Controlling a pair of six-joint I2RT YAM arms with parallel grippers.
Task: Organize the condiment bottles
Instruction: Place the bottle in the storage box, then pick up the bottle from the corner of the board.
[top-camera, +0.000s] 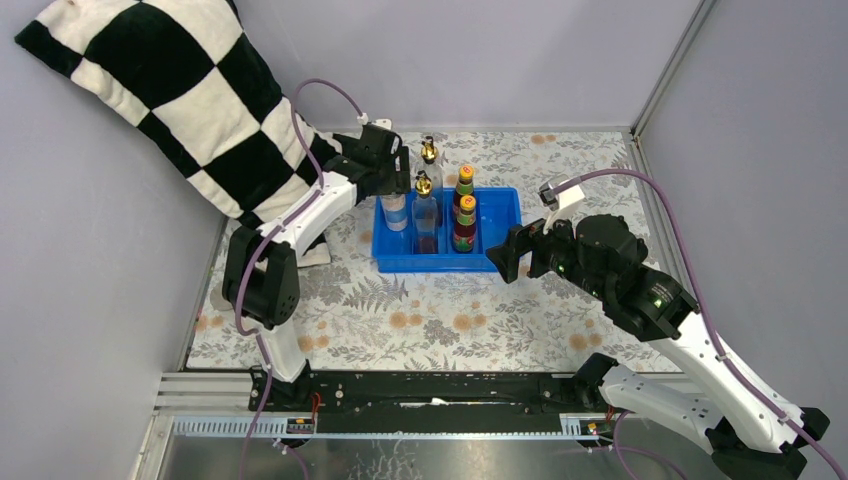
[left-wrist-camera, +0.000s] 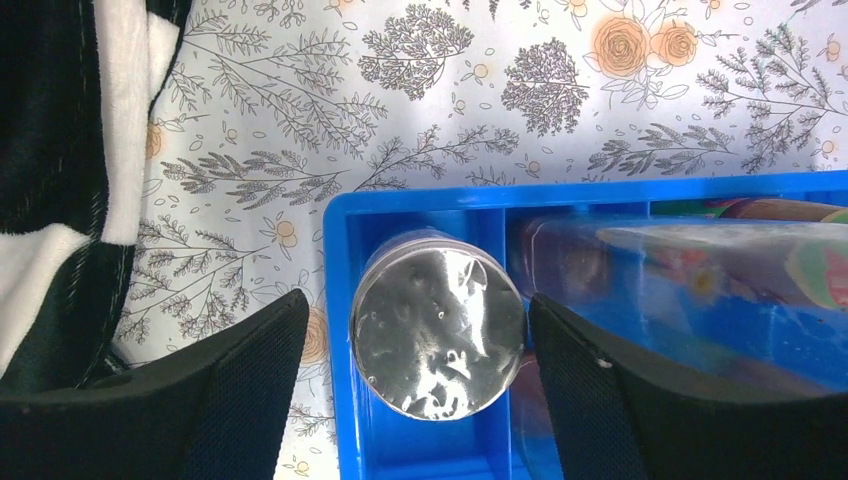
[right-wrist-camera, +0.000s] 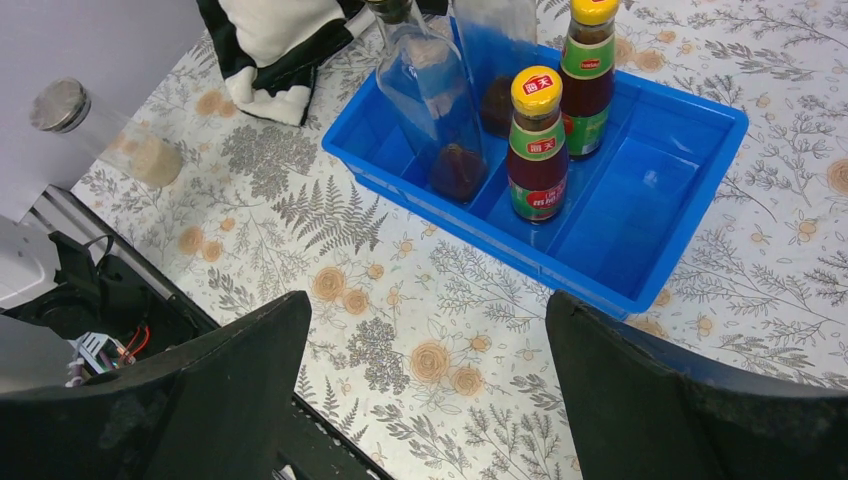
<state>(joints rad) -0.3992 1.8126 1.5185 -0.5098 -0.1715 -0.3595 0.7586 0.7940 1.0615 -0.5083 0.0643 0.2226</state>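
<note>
Right fingers (right-wrist-camera: 230, 400) — empty

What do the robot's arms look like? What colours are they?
The left arm and right arm have white shells with chunky black joints. A thin purple cable loops along each one. The left gripper and right gripper each have two wide black fingers.

Left arm (top-camera: 318, 203) outstretched, right arm (top-camera: 640, 290) bent, jaws parted

Two gold-spouted bottles (top-camera: 425, 205), two orange-capped bottles (top-camera: 465, 222), seemingly two silver-lidded jars (left-wrist-camera: 438, 332), and one blue tray (top-camera: 500, 208)
</note>
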